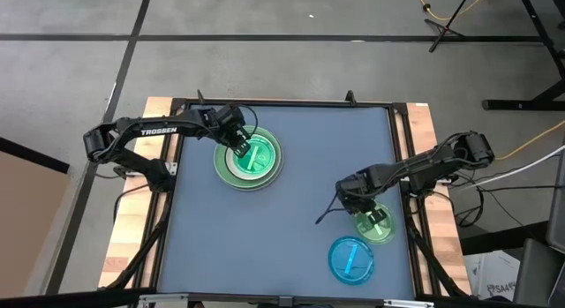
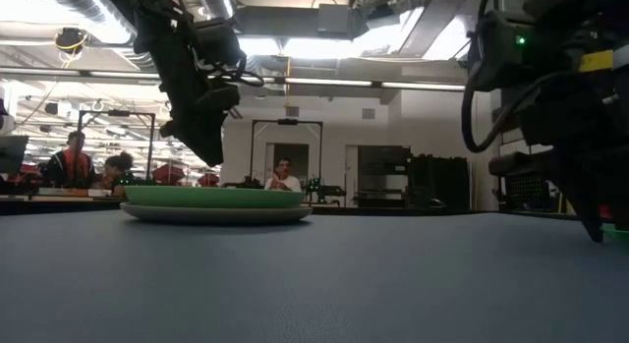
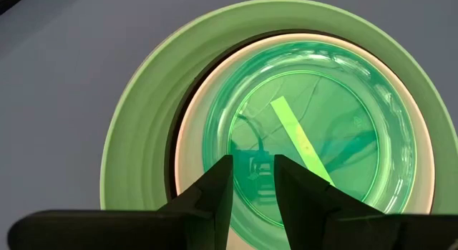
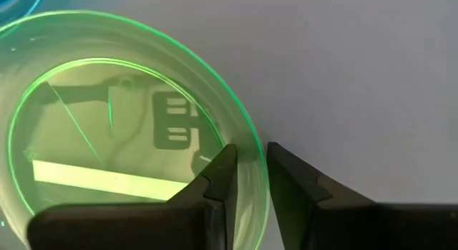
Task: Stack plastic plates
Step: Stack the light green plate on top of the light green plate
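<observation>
Right tool (image 4: pixel 248 171) straddles green plate (image 4: pixel 86 135) rim

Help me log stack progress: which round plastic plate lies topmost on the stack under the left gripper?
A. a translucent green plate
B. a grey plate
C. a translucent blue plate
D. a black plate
A: the left wrist view shows a small translucent green plate lying uppermost, inside a white rim and the large light green plate, under the left gripper.

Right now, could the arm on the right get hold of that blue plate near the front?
Probably yes. The right gripper straddles the green plate's rim, and the blue plate lies just beside, uncovered, with nothing between.
</observation>
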You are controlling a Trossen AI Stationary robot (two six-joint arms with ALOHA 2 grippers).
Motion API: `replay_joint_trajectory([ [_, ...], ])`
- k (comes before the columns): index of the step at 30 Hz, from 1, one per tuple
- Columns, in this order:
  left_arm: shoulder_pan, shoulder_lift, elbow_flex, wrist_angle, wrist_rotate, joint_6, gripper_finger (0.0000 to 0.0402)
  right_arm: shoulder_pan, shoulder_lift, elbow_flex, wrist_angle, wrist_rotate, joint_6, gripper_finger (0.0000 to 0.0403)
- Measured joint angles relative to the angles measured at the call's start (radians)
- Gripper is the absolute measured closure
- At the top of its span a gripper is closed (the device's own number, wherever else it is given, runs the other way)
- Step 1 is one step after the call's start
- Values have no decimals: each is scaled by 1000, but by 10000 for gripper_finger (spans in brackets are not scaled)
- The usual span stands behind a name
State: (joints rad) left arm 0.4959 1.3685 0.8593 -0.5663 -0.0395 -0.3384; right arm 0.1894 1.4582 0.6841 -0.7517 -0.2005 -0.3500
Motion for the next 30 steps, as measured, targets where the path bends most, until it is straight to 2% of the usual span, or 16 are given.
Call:
replay_joint_trajectory([
  [12, 0, 0, 0, 0, 0, 0, 306, 0, -1, -6, 2, -2, 0, 332],
  [20, 0, 0, 0, 0, 0, 0, 306, 0, -1, -6, 2, 3, 0, 395],
  [30, 0, 0, 0, 0, 0, -1, 306, 0, -1, -6, 2, 24, 4, 400],
])
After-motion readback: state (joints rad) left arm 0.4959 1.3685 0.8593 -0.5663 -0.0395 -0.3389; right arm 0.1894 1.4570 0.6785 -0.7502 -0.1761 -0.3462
